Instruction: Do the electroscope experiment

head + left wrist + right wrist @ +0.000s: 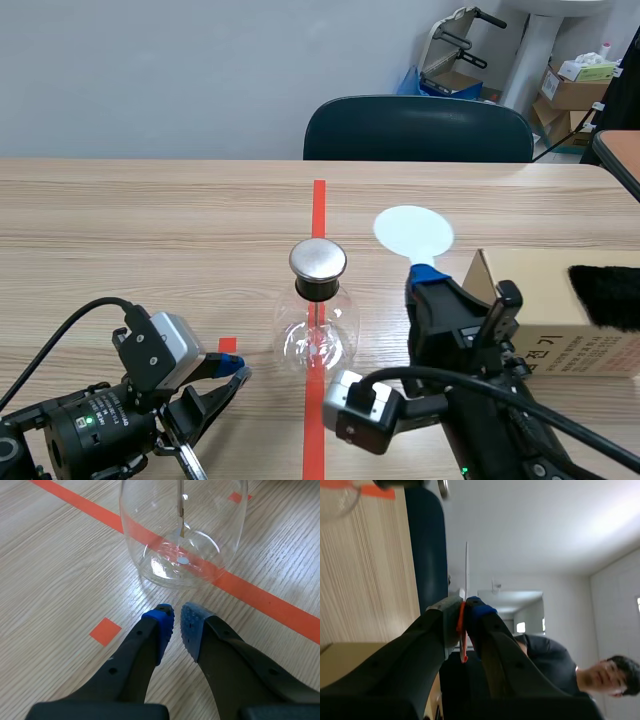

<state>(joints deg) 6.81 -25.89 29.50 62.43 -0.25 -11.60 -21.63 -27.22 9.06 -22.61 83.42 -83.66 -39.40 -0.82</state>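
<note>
The electroscope, a clear glass flask with a round metal cap and a thin rod inside, stands on the red tape line at the table's middle. My left gripper rests low on the table just left of it. In the left wrist view the flask is right ahead of this gripper, whose fingers are shut on nothing. My right gripper is raised to the right of the flask and shut on the stem of a white disc paddle. Edge-on, the paddle sticks out beyond the gripper.
A cardboard box with a black furry piece on top sits at the right, close to my right arm. A dark chair stands behind the table's far edge. A person in a dark shirt shows in the right wrist view.
</note>
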